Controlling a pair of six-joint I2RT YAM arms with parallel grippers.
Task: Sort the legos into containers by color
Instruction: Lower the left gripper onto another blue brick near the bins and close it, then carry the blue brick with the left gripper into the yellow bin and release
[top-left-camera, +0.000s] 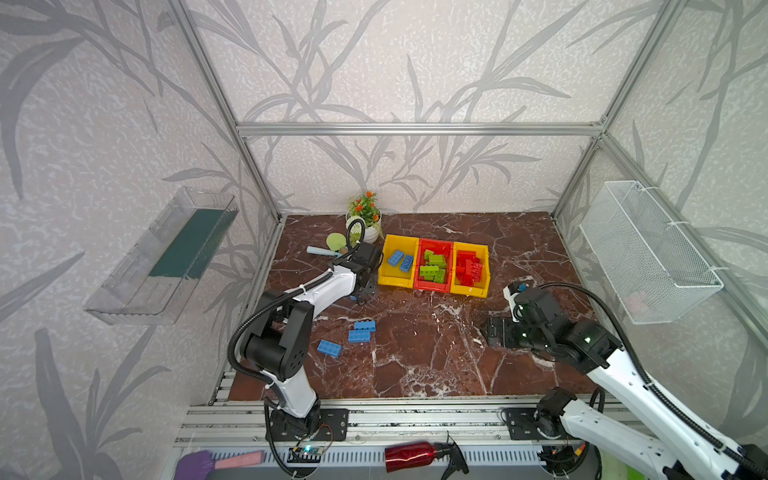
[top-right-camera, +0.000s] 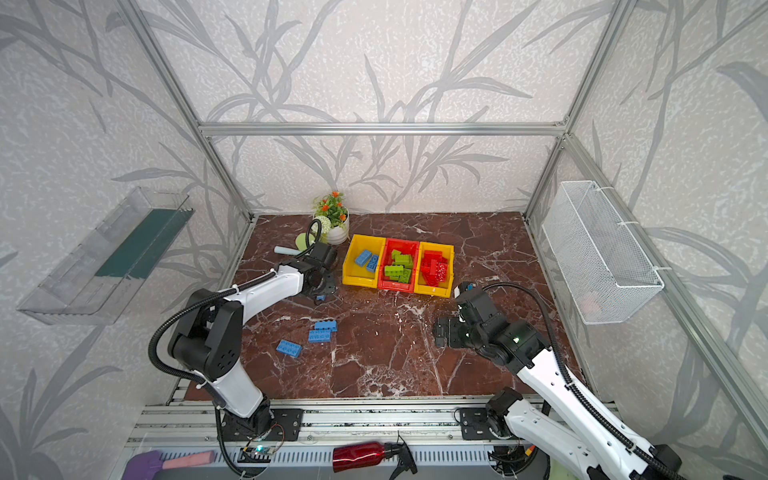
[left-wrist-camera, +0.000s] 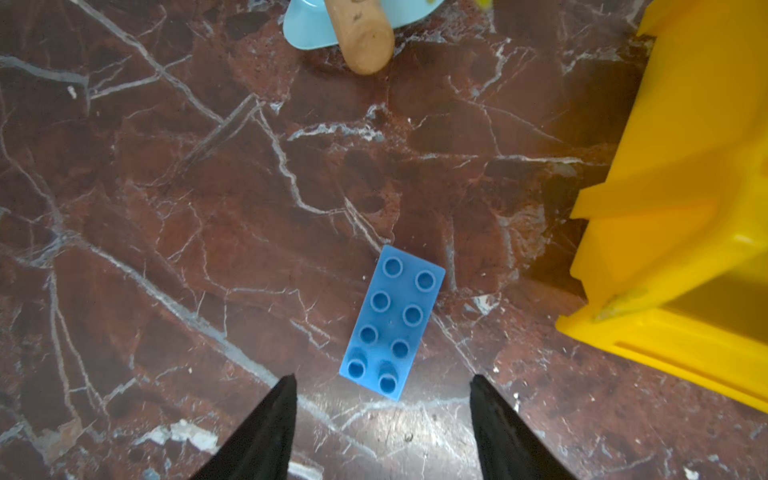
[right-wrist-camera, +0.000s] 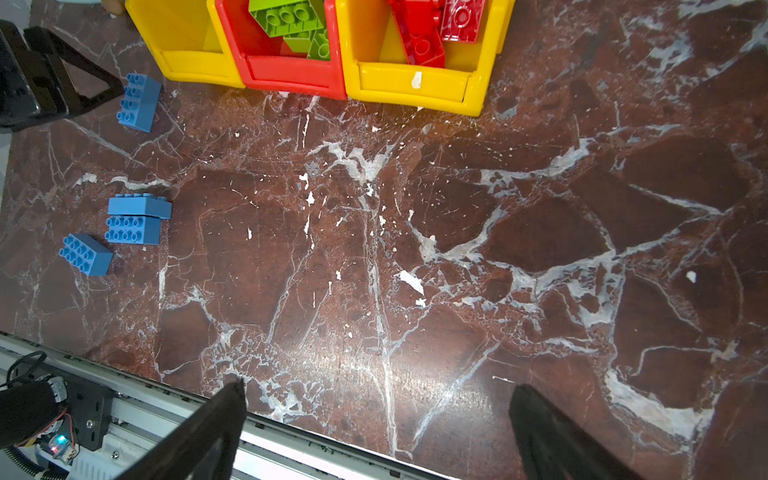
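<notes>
A blue lego (left-wrist-camera: 392, 322) lies flat, studs up, beside the left yellow container (left-wrist-camera: 673, 232). My left gripper (left-wrist-camera: 383, 378) hangs over its near end, open, its fingers apart from the brick. In a top view this gripper (top-left-camera: 365, 293) sits by that container's front corner (top-left-camera: 395, 283). Blue legos (top-left-camera: 401, 259) lie in it, green ones (top-left-camera: 434, 266) in the red container (top-left-camera: 432, 287), and red ones (top-left-camera: 469, 266) in the right yellow container (top-left-camera: 469, 291). Three more blue legos (top-left-camera: 359, 336) lie loose on the table. My right gripper (right-wrist-camera: 376, 386) is open and empty above the right of the table (top-left-camera: 494, 332).
A potted plant (top-left-camera: 365, 216) and a wooden-handled blue tool (left-wrist-camera: 361, 37) lie behind the left gripper. A white wire basket (top-left-camera: 648, 249) hangs on the right wall and a clear tray (top-left-camera: 166, 257) on the left wall. A red spray bottle (top-left-camera: 409, 456) lies past the table's front rail.
</notes>
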